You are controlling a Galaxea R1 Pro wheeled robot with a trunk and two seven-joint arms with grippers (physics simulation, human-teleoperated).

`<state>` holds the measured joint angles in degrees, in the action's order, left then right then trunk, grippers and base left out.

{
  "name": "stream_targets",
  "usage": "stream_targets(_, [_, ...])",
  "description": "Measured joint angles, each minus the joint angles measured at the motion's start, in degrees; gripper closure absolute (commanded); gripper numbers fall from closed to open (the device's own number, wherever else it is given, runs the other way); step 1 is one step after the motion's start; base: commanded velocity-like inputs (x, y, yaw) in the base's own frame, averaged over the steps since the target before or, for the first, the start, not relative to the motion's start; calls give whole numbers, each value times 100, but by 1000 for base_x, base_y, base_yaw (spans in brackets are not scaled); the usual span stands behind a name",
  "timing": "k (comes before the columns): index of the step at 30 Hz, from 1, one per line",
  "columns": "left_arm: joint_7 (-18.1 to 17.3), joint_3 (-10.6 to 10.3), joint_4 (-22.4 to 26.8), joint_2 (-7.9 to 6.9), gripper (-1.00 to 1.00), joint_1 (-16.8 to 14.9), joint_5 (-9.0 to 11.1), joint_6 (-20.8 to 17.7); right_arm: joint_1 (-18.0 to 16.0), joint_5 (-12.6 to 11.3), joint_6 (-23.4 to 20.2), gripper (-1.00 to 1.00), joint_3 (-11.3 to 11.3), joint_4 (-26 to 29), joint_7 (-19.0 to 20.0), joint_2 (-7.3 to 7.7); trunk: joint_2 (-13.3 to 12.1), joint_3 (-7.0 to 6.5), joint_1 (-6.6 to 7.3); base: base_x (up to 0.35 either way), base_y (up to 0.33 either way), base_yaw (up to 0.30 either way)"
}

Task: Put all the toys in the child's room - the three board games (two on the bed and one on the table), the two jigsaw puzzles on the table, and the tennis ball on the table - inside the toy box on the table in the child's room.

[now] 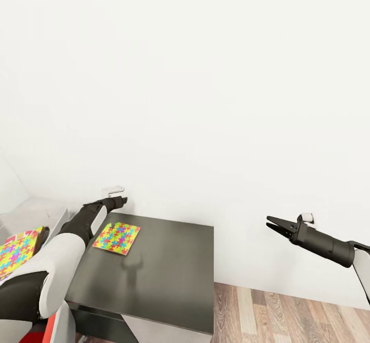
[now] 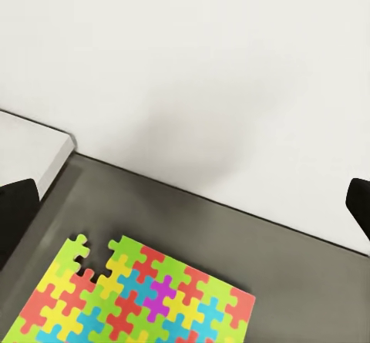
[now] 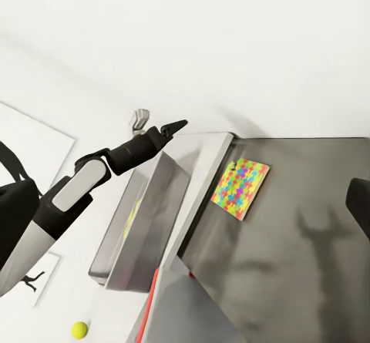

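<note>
Left gripper (image 1: pixel 119 199) hovered fingers apart above dark cabinet top (image 1: pixel 169 260), jigsaw puzzle (image 1: pixel 116 237) flat beneath it, right gripper (image 1: pixel 272 223) parted beyond cabinet's edge, tennis ball (image 3: pixel 79 329) lay apart.

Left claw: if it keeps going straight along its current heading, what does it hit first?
Probably the plain white wall behind the dark grey cabinet top. The left claw points over the colourful square jigsaw puzzle, above it; depth is unclear.

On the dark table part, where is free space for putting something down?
The dark grey cabinet top is bare from the jigsaw puzzle to its right edge and its front edge. It is crowded toward the left: the left gripper hovers behind that puzzle, with a second puzzle beyond.
</note>
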<state>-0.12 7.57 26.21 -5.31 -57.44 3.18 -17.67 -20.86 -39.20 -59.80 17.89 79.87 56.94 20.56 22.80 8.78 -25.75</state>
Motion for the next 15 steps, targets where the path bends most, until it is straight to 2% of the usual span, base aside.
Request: stream_targets(15, [2,-17,-31,-4,-100,1,0,12,0,-2,0,-100,8,-90,-18,0,0,0,0,0,0,0])
